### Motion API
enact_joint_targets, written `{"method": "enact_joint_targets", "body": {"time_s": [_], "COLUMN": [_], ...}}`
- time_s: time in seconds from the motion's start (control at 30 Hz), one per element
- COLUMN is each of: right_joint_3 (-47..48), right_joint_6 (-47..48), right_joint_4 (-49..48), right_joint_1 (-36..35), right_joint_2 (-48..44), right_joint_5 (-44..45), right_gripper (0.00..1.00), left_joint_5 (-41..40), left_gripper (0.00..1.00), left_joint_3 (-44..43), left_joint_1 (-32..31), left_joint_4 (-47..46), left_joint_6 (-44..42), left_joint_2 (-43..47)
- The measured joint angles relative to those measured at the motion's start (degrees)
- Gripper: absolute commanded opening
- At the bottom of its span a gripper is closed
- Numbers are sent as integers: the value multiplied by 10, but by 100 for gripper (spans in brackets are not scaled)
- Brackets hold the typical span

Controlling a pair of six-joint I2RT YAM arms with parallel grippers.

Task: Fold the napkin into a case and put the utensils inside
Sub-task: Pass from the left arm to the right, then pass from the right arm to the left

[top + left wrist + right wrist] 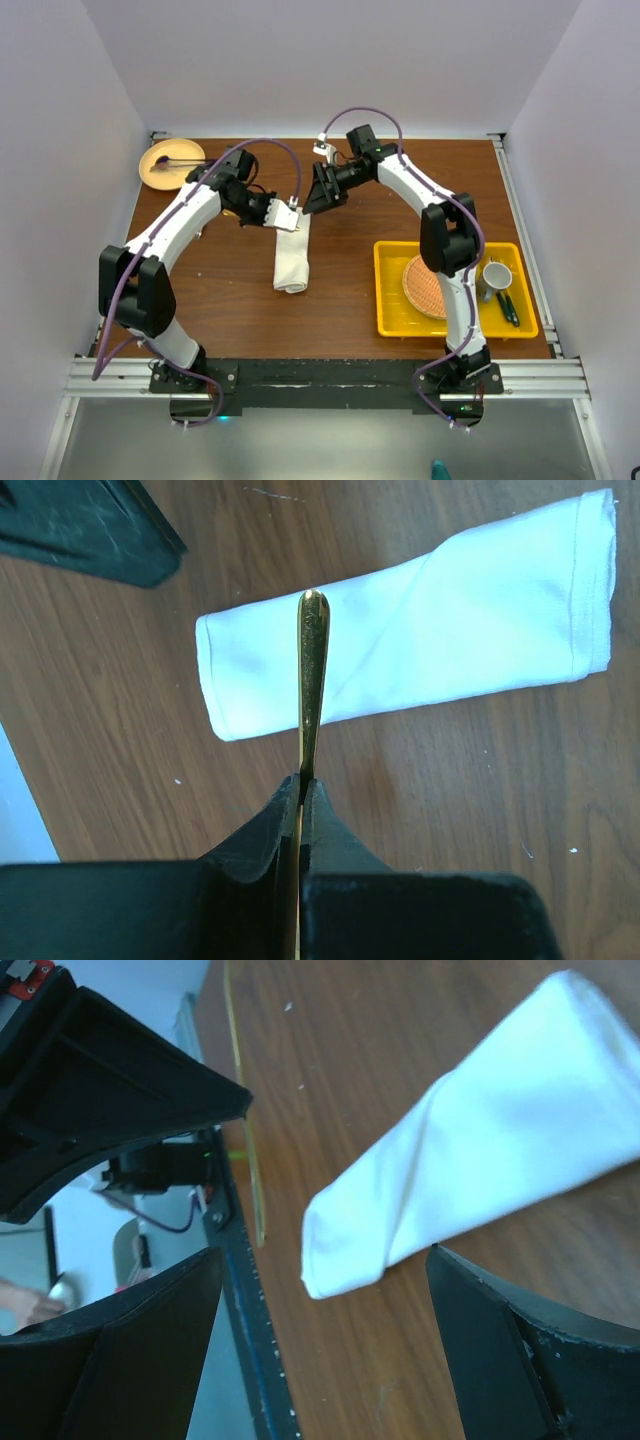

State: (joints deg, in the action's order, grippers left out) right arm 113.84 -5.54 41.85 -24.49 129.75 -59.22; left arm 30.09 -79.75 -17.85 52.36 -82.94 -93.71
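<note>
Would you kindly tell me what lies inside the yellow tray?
A woven orange mat, a grey mug and dark utensils; the right arm hides part of the mat.

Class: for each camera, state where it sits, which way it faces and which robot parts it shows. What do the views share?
Top external: above and behind, looking down on the table; left arm and right arm show whole.
Left wrist: on the left arm, looking down past the shut left hand gripping a gold utensil.
Right wrist: on the right arm, looking down through the open right hand.
Shared: all three see the folded napkin.
</note>
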Motion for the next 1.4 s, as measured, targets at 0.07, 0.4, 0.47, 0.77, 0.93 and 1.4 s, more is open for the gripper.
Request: {"method": "enact_joint_targets", "body": {"time_s": [0.07,0.4,0.47,0.77,0.93,1.4], "right_joint_3": [-4,-7,-7,-57,-130,-270], "right_joint_6": [2,18,19,-33,-121,-216], "right_joint_4": [6,39,39,-39,-177,-492], "right_joint_1": [-11,-75,-79,-69,-50,-71], "right_joint_2": [4,35,38,17,-53,-226], "right_joint_5": [-18,-60,-66,-63,33,257], "right_gripper": [86,33,0,0,0,0], "left_joint_5": [-5,-10,-10,-16,-81,-102], "left_gripper": [0,0,0,69,72,57], "left_joint_3": [5,9,9,27,34,28], "left_joint_1": [-7,-35,-36,-16,61,81], "left_joint_4": [-2,-6,-7,-109,-307,-518], "left_joint_6": [-9,-32,-32,114,431,1043], "left_joint_2": [5,14,14,41,111,146]}}
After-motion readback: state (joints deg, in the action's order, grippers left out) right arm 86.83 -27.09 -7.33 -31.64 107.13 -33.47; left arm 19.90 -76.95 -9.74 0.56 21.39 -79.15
